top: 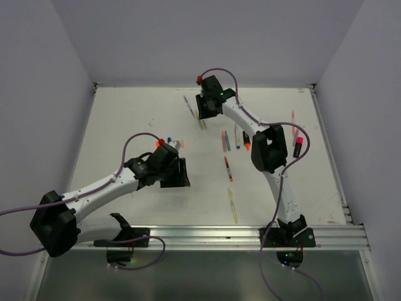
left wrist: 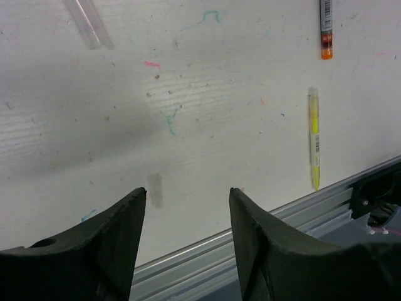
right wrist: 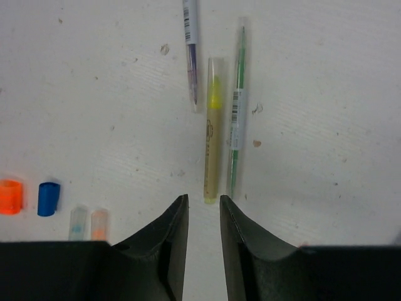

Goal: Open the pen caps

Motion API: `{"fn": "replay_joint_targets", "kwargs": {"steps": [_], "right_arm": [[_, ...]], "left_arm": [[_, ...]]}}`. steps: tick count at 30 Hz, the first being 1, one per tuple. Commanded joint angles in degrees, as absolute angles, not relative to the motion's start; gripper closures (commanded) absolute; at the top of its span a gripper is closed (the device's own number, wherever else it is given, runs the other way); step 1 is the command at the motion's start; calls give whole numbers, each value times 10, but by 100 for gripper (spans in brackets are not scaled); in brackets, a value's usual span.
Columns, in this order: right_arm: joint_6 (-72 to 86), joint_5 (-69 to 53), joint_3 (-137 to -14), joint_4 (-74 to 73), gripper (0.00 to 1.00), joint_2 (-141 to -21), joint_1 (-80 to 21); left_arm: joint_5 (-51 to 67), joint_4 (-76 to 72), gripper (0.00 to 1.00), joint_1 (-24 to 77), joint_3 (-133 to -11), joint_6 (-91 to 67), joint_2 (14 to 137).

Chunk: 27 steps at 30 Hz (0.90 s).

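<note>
1. We count four loose caps on the desk (right wrist: 94,94): an orange cap (right wrist: 10,196), a blue cap (right wrist: 48,199), a pale blue cap (right wrist: 78,222) and a pale orange cap (right wrist: 99,224).
2. They lie in one row just left of the right claw (right wrist: 203,199), each apart from the next.
3. Each cap's long axis runs the same way as the pens beyond the claw, away from its fingers. We cannot tell which end is the open one.
4. A fifth, the pink cap (top: 299,139), sits on a black highlighter (top: 297,150) at the right side of the desk. It points far, and its axis runs near to far.
5. Three pens lie side by side ahead of the right claw: a purple pen (right wrist: 190,56), a yellow pen (right wrist: 213,132) and a green pen (right wrist: 236,106). The yellow pen's near end lies just beyond the fingertips.
6. The right claw stands narrow, with bare desk showing in the gap, and it holds nothing.
7. The left claw (left wrist: 188,191) stands wide over bare desk at the near left, with nothing between its fingers.
8. The left wrist view shows two more pens. The second yellow pen (left wrist: 314,138) has its tip toward the near rail (left wrist: 301,205). The orange-ended pen (left wrist: 326,19) lies beyond it.
9. A clear tube (left wrist: 84,22) is cut off at that view's top edge, toward the left.
</note>
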State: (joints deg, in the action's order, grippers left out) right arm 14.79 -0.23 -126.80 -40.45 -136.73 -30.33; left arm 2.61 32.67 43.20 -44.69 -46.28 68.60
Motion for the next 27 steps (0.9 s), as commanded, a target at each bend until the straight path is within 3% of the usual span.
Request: {"fn": "replay_joint_targets", "kwargs": {"steps": [1, 27], "right_arm": [[126, 26, -1320, -371, 70, -1389, -298], [104, 49, -1334, -340, 73, -1465, -293]], "left_arm": [[33, 297, 41, 433, -429, -466, 679], [26, 301, 41, 433, -430, -473, 686]]}}
